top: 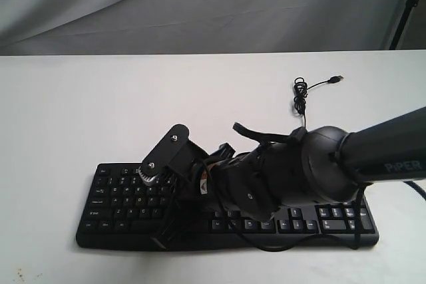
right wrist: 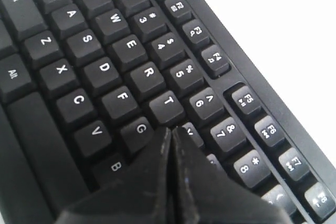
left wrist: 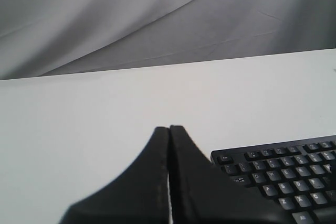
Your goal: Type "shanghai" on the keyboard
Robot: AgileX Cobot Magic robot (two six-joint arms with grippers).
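Black plastic keyboard [top: 120,199] lies flat on the white table [top: 100,111], near its front edge. Its USB cable [top: 303,94] is coiled behind it.

Right gripper [right wrist: 172,129]: jaws pressed together to a single point and nothing held. The point is poised just past the G key [right wrist: 140,128] and below the T key [right wrist: 168,102], about where H should lie. H itself is covered by the fingers.

Step in hand is judged to be an H press. Which of the two H's in the word cannot be told.

For a clean press, the tip should be centred on the H cap, clear of G and of the key above. It should be driven straight down, then lifted fully before any sideways move.

Left gripper [left wrist: 169,127]: jaws likewise closed and empty, held over bare table beside the keyboard's Esc corner [left wrist: 226,158].

Key legends are clearest in the right wrist view. In the exterior view the arm hides the tip. The left gripper is seen only in its own wrist view.
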